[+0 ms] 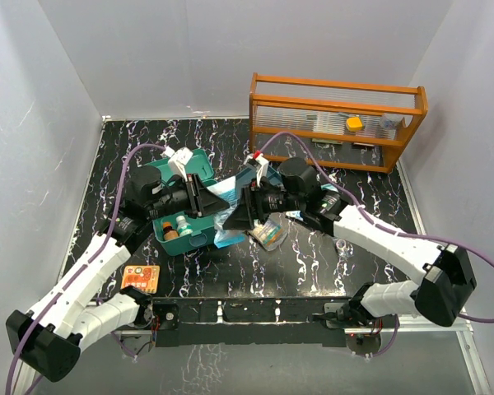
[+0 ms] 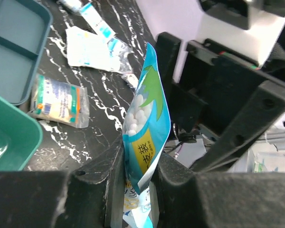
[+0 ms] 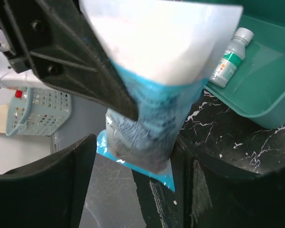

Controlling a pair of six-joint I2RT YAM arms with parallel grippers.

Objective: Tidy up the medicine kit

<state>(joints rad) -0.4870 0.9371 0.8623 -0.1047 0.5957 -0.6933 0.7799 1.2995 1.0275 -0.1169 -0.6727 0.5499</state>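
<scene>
Closest to my lens, the left pincer (image 2: 135,187) is pinching a blue-and-green pouch (image 2: 146,128) by one end, jaws nearly together. The right pincer (image 3: 135,161) is standing open around the pouch's other end, a gap showing on one side. Both are meeting nose to nose mid-table, leaving little room. The medicine kit (image 1: 196,239) is lying open at 9 o'clock, just beside the pouch. Bare table (image 1: 313,271) is showing at 8 o'clock. I am failing to read the characters on the pouch's yellow panel.
</scene>
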